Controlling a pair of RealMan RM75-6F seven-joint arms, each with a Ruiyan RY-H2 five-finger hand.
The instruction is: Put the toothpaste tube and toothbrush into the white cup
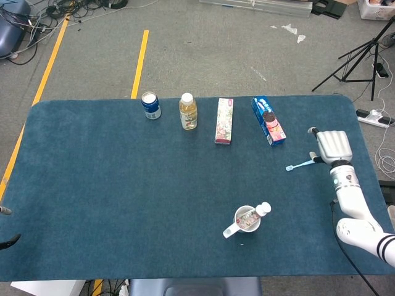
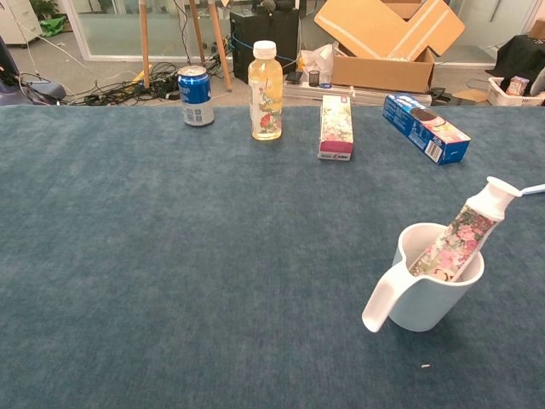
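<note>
A robot's right hand hangs near the right edge of a blue-carpeted table, seen from the head camera; the chest camera shows no hand at all. From above, the hand's back faces the lens, fingers lying side by side and pointing toward the table's far side, the thumb jutting to the left. The handle end of a light blue toothbrush meets the hand's lower left edge, but whether the fingers pinch it or merely lie beside it cannot be told from this angle. The brush lies slanted, its head toward the table's middle, well apart from the white cup. The forearm runs from the hand down toward the table's near right corner.

The chest view gives the close detail that the overhead one lacks: the floral toothpaste tube stands tilted inside the cup, its white cap up and leaning over the right rim, the cup's handle pointing down-left. Only a thin tip of the toothbrush shows at that frame's right edge.

Along the far side of the table stand a blue can, a yellow drink bottle, a floral carton and a blue biscuit box. The left hand's fingertips just show at the head view's left edge.
</note>
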